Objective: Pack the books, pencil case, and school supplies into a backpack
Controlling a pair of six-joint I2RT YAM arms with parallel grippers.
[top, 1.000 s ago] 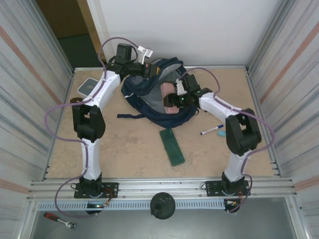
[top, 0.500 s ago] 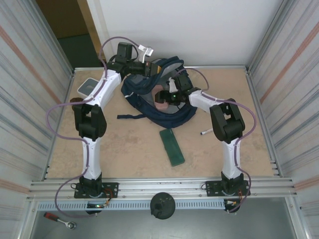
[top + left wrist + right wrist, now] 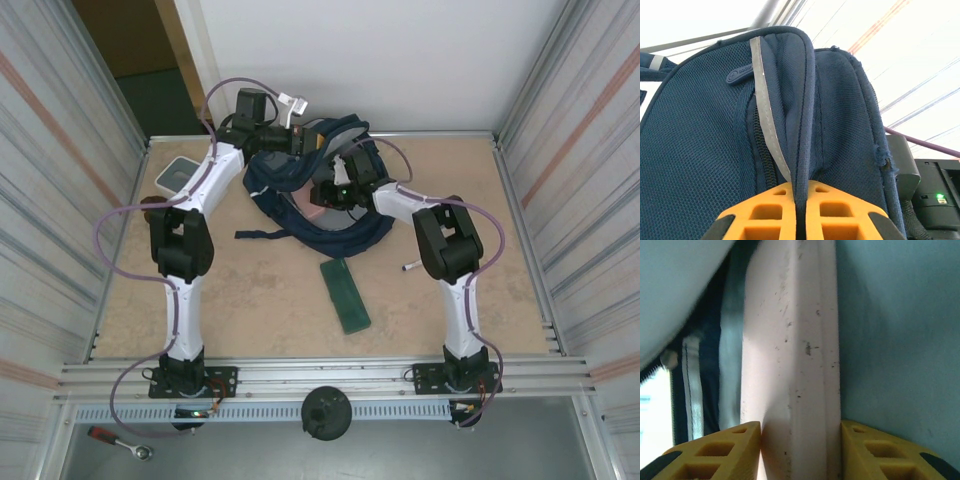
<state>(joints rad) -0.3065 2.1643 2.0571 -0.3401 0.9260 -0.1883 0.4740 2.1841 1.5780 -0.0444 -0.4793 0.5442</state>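
Clamping rim of backpack [image 3: 700, 125] with left claw [image 3: 800, 194]; closing right claw on pink case [image 3: 790, 340] at backpack mouth.

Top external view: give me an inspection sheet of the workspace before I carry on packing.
Surface: beige table, no spill seen.
Job's things: backpack far middle, top edge lifted; pink flat item at its opening; green flat case and marker on the table in front, marker partly behind the right arm.
Clutter: white-and-grey box far left.
Grippers: left gripper shut on a backpack fold; right gripper closing on the pink flat item.
Cables: purple cables loop off both arms; no snag seen.
Surroundings: ribbed metal walls both sides; wrench on the front ledge.
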